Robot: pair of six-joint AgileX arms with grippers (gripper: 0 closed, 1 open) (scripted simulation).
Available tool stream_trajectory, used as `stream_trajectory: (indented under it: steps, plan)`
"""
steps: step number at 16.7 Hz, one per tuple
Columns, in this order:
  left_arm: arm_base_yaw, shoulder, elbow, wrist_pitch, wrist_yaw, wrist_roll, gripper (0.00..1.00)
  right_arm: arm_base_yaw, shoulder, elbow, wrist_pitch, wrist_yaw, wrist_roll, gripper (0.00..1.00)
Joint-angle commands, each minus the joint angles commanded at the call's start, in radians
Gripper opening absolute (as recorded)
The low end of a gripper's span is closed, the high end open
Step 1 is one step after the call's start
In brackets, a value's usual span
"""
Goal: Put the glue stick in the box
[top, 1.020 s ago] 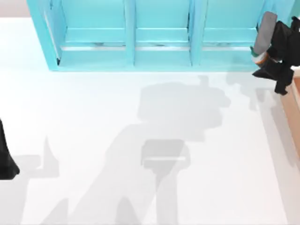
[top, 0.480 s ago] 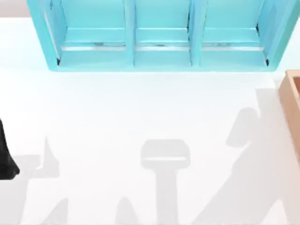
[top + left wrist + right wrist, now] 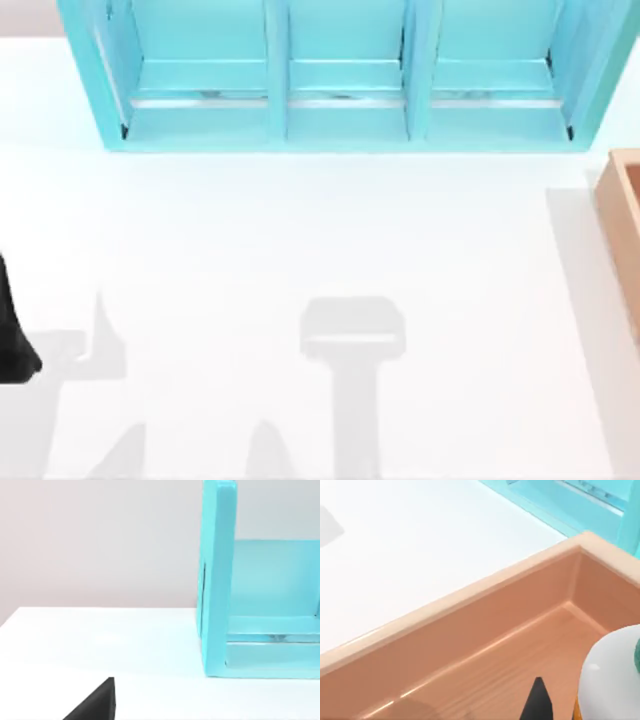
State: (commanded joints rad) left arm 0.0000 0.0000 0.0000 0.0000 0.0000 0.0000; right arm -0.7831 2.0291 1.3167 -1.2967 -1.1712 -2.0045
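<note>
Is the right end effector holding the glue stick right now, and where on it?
Cannot tell. In the right wrist view the glue stick is close to the camera above the box floor, with one dark fingertip beside it; no contact is visible.

glue stick (image 3: 610,672) over the box (image 3: 485,630) floor, beside a dark finger.

Count: one light brown wooden box (image 3: 622,215); one green-capped white-shouldered glue stick (image 3: 612,677); one cyan three-compartment shelf unit (image 3: 340,75).
</note>
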Motion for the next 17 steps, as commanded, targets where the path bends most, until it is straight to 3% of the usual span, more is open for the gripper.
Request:
stream_trajectory:
  steps: [7, 17]
  plan:
    - [0.000, 0.000, 0.000, 0.000, 0.000, 0.000, 1.00, -0.188, 0.013, -0.167, -0.114, -0.121, -0.301, 0.00]
    - [0.000, 0.000, 0.000, 0.000, 0.000, 0.000, 1.00, -0.176, 0.003, -0.191, -0.084, -0.128, -0.279, 0.00]
